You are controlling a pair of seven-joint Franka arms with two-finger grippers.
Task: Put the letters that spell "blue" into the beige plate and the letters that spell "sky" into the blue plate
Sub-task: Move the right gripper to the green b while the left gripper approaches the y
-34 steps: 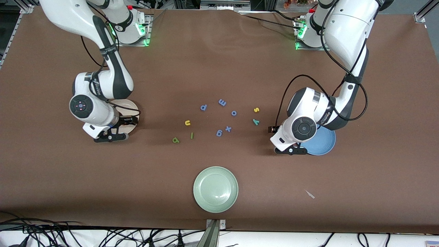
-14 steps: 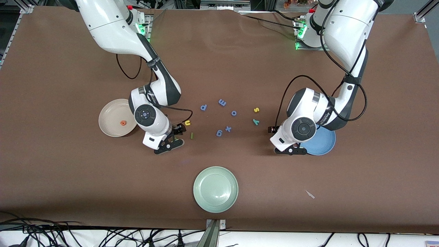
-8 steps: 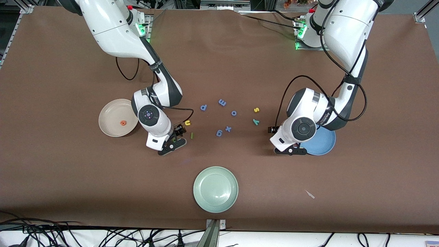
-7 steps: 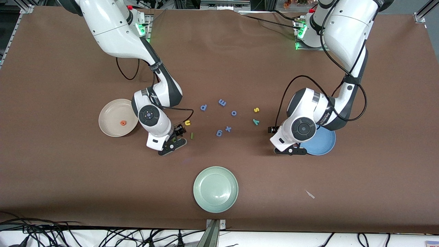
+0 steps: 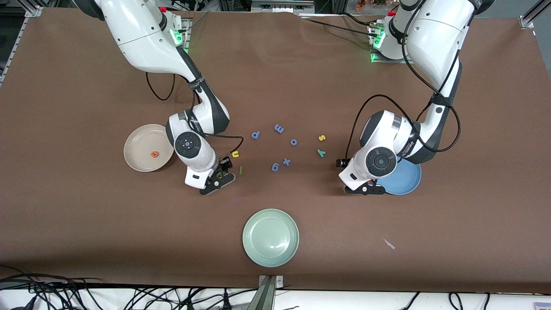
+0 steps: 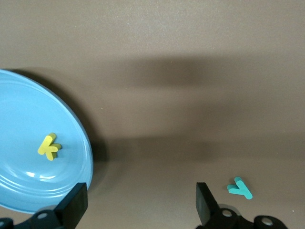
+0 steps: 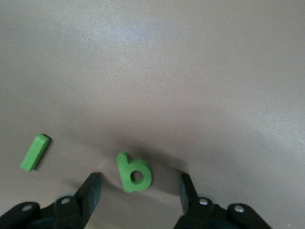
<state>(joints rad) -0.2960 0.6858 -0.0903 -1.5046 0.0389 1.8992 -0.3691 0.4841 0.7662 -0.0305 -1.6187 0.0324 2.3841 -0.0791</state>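
A brown cloth covers the table [image 5: 301, 64]. The right gripper [image 7: 138, 191] straddles the green b [image 7: 134, 173], jaws apart either side, not yet gripping; the green l [image 7: 35, 152] lies at its ten o'clock. It should close squarely before lifting toward the beige plate [image 5: 137, 142]. The left gripper [image 6: 140, 202] waits wide open by the blue plate [image 6: 28, 191].

e [image 5: 153, 154] in beige plate [image 5: 137, 159], k [image 6: 48, 147] in blue plate [image 6: 28, 191] (others on table [image 5: 86, 215])

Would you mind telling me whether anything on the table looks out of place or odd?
One thing: a small pale scrap lies on the brown table, nearer the front camera than the blue plate. It is no letter or plate.
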